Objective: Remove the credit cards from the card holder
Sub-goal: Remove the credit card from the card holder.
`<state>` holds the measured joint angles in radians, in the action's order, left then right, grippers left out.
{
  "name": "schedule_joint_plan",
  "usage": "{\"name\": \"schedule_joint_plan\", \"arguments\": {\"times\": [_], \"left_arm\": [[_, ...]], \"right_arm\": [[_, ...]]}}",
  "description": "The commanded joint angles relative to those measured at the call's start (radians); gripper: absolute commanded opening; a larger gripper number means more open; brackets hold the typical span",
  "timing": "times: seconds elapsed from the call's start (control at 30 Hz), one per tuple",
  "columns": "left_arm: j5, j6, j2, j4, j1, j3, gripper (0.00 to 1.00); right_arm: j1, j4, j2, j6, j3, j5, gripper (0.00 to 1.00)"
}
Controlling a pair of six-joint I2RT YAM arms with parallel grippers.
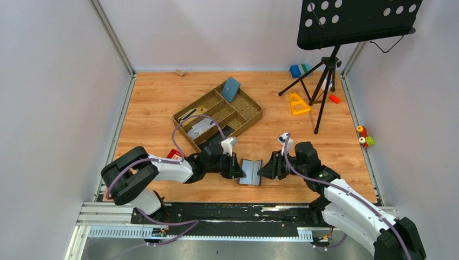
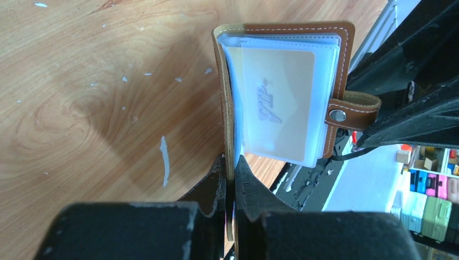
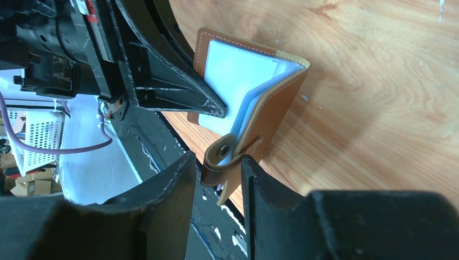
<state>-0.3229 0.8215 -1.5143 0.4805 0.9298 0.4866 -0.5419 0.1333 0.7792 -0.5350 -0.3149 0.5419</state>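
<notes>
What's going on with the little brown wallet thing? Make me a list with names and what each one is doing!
card holder: open, between both grippers
left gripper: shut on its edge
right gripper: jaws either side of the closing tab; grip unclear
card: pale, inside a clear sleeve, not out yet
table: wooden

On my left wrist feed, the left gripper [image 2: 231, 162] is pinched tight on the bottom edge of the card holder [image 2: 344, 65]'s brown cover. The holder is open, and its front clear sleeve [image 2: 325, 146] shows a pale gold card [image 2: 276, 108] with slanted lettering. The closing tab [image 2: 361, 102] sticks out rightward between the right gripper's fingers [image 2: 417, 119], which stand apart. Behind is the wooden surface [image 2: 81, 108], flecked white.
</notes>
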Motion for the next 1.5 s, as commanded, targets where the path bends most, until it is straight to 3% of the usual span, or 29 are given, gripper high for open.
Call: {"name": "schedule_joint_plan", "arguments": {"times": [0.0, 0.13, 0.27, 0.57, 0.83, 1.2, 1.47], "left_arm": [[0.006, 0.0, -0.023, 0.0, 0.007, 0.041, 0.0], [-0.003, 0.003, -0.022, 0.01, 0.009, 0.038, 0.0], [-0.004, 0.002, -0.018, 0.009, 0.009, 0.035, 0.0], [-0.013, 0.003, -0.017, 0.013, 0.01, 0.039, 0.0], [-0.001, -0.01, -0.011, -0.012, 0.019, 0.05, 0.0], [-0.012, 0.008, -0.025, 0.026, 0.027, 0.058, 0.0], [-0.06, 0.044, -0.047, 0.128, 0.03, 0.05, 0.0]], "right_arm": [[-0.006, 0.075, 0.022, 0.045, -0.046, -0.028, 0.33], [-0.005, 0.116, 0.066, 0.079, -0.069, -0.034, 0.31], [-0.005, 0.113, 0.091, 0.08, -0.071, -0.035, 0.18], [-0.005, 0.1, 0.092, 0.075, -0.066, -0.038, 0.14], [-0.005, 0.08, 0.114, 0.062, -0.065, -0.034, 0.26], [-0.009, 0.034, 0.098, 0.041, -0.051, -0.005, 0.34], [-0.032, 0.016, 0.166, 0.037, -0.066, -0.029, 0.32]]}}
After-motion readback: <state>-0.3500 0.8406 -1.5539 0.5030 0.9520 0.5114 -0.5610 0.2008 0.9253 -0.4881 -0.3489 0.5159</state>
